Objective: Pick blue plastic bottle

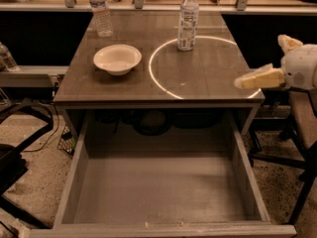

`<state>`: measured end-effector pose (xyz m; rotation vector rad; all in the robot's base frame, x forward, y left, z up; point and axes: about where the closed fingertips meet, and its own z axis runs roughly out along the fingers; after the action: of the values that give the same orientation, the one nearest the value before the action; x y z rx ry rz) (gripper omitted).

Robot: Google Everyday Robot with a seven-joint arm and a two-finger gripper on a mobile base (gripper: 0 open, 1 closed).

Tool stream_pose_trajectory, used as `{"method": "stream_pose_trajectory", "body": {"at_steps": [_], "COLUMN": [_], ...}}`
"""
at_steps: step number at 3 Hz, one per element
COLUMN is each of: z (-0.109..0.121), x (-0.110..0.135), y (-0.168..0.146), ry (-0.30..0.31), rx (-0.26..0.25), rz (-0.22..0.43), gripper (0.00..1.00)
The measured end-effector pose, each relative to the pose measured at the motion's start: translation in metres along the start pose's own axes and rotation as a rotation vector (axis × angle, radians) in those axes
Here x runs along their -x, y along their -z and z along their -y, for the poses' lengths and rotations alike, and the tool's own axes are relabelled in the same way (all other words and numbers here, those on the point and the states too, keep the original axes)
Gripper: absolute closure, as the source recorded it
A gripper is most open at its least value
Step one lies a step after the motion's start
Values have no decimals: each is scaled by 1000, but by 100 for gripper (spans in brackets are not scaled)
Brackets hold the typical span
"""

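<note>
The blue plastic bottle (187, 21) stands upright at the back middle of the dark table (124, 86). It has a white cap and a pale printed label, and it stands on the far edge of a white circle on the tabletop. My gripper (260, 60) is at the right edge of the table, above its front right corner. It is open and empty, with one cream finger (257, 78) pointing left over the table and the other (289, 41) higher up. It is well to the right of the bottle and nearer the front.
A clear ribbed water bottle (101, 14) stands at the back left. A white bowl (117, 58) sits front left of the blue bottle. A wide grey drawer (158, 192) stands open and empty below the table's front edge. Another bottle (6, 57) is at far left.
</note>
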<state>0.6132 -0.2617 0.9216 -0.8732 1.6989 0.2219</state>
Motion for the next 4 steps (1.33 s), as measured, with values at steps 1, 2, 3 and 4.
{"method": "stream_pose_trajectory", "body": {"at_steps": [1,2,3,4], "z": [9,9,8,18], "x": [17,18,25,46], "y": [-25,-25,-39,-80], "ry": [-79,-79,-84,-110], "rx": [-45,-46,-28,-13], "rz": [124,125,154,234], "gripper": [0,0,0,0]}}
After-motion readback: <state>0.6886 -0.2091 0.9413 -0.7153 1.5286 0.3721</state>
